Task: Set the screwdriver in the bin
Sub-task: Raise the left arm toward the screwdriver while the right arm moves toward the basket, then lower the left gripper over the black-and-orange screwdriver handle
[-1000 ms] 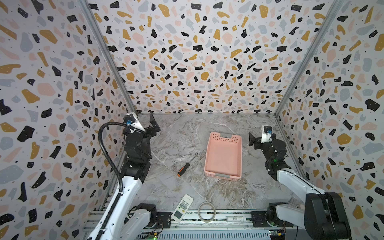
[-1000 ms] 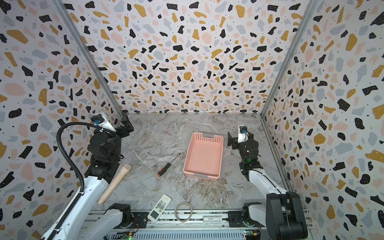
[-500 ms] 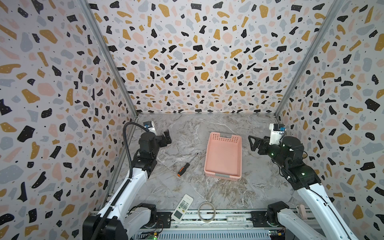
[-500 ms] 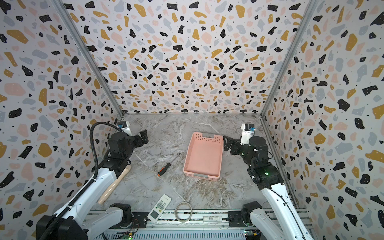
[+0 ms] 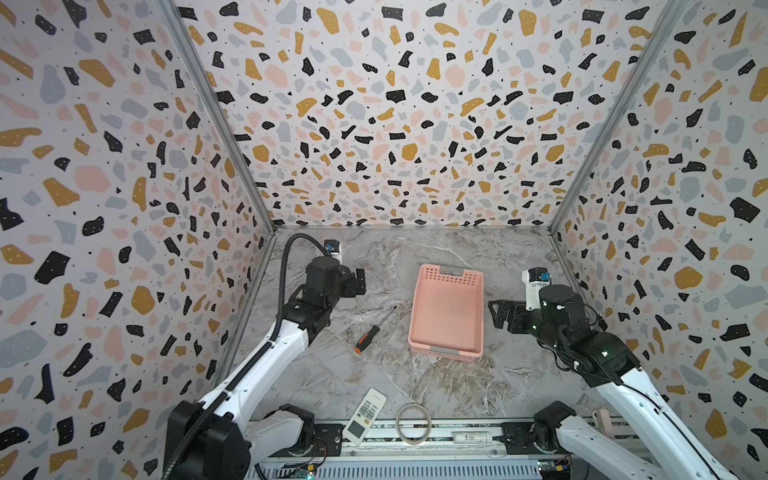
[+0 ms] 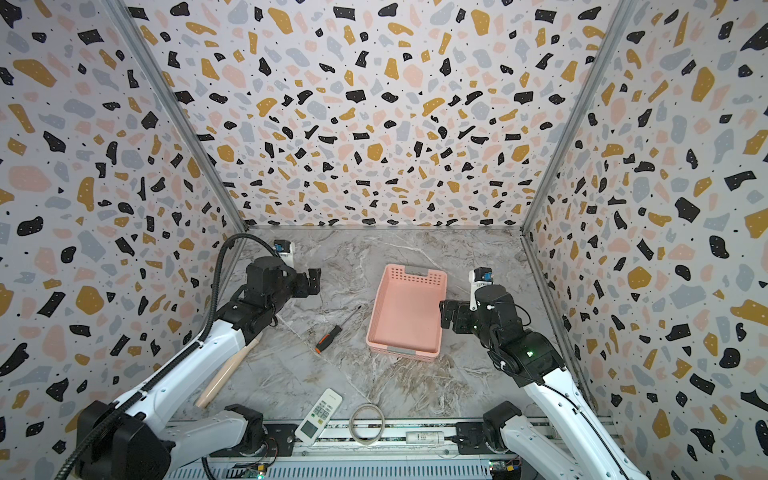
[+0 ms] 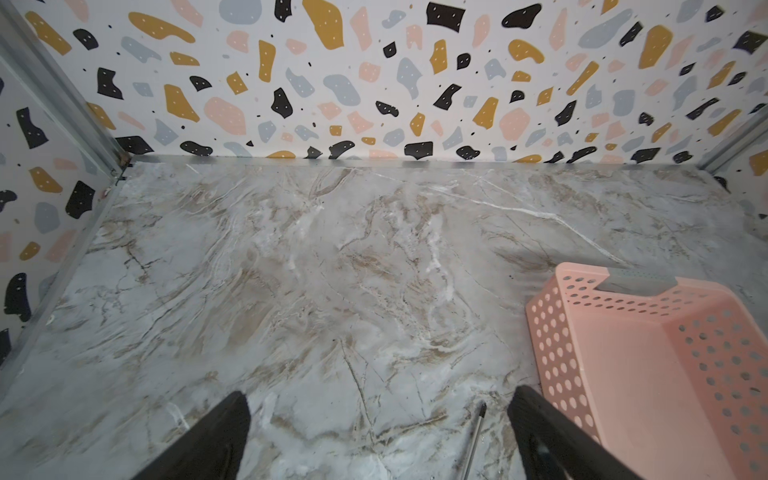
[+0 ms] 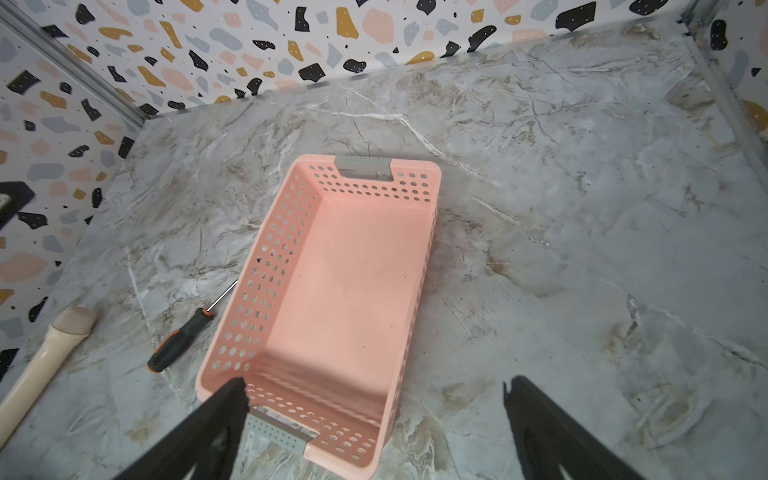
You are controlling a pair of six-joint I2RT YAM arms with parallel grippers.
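Note:
The screwdriver, black-and-orange handled with a thin shaft, lies slantwise on the marble table just left of the bin; its handle shows in the right wrist view. The pink perforated bin holds nothing. My left gripper hovers open behind the screwdriver. The shaft tip lies between its fingers, near the one beside the bin. My right gripper stands open at the bin's right side, holding nothing.
A beige wooden stick lies along the left wall under my left arm. A white remote, a thin ring and a small white cylinder sit at the front edge. Patterned walls close in three sides.
Both arms have come down from a raised pose. The left gripper moved right and lower, to behind the screwdriver. The right gripper dropped beside the bin. Screwdriver and bin have not moved.

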